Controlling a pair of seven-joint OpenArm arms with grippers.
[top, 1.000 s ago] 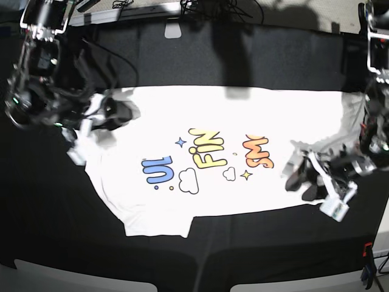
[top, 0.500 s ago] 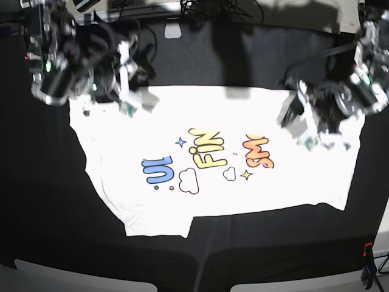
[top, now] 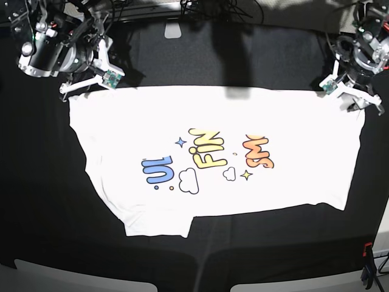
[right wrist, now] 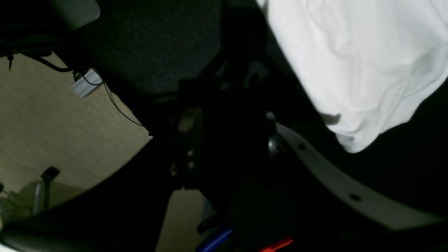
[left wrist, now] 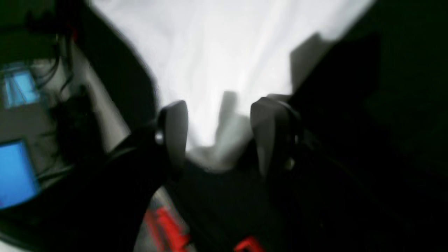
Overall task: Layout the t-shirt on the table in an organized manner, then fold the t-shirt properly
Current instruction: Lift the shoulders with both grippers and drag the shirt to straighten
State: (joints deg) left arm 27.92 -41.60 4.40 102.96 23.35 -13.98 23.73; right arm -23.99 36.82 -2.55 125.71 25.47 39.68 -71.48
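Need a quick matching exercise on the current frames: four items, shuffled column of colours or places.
Items
1. left claw
2. right claw
3. t-shirt
4. "FIN" lettering

Colours or places
A. yellow, on the shirt front
B. open, at the shirt's upper corner on the base view's right
C. white, spread on black cloth
D. open, near the shirt's upper corner on the base view's left

Pairs: 1-B, 2-D, 3-C, 4-A
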